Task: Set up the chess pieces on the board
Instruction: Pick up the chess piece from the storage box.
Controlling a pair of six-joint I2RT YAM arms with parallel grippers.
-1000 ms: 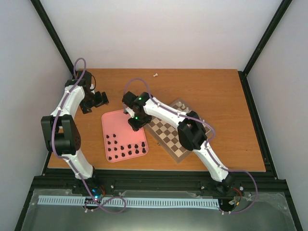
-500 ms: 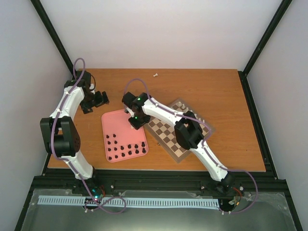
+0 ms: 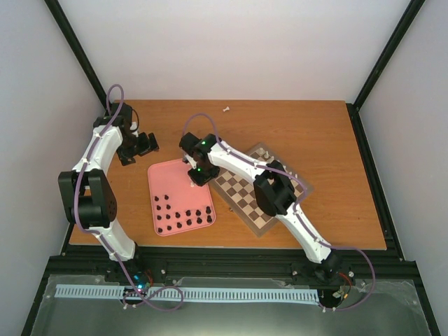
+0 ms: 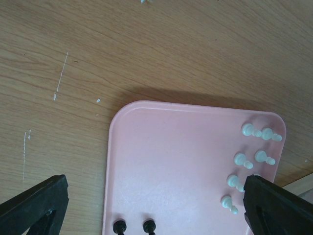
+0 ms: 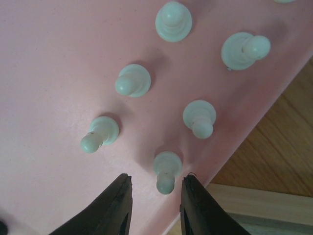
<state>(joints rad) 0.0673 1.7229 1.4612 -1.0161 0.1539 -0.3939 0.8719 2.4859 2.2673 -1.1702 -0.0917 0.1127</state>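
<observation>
Soft, even light fills the overhead view, the worktop (image 3: 301, 126) evenly lit. From the left wrist, the pink tray (image 4: 161, 156) throws a dim shadow along its far edge — the left tool (image 4: 156, 200) has dark, blurred fingers (image 4: 34, 205). Cream pawns (image 5: 132, 81) sit sharp, shadows faint.

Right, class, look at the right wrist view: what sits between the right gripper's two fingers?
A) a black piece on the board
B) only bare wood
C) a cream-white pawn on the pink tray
C: the right gripper is closing, and a cream-white pawn on the pink tray sits just between its fingertips.
</observation>
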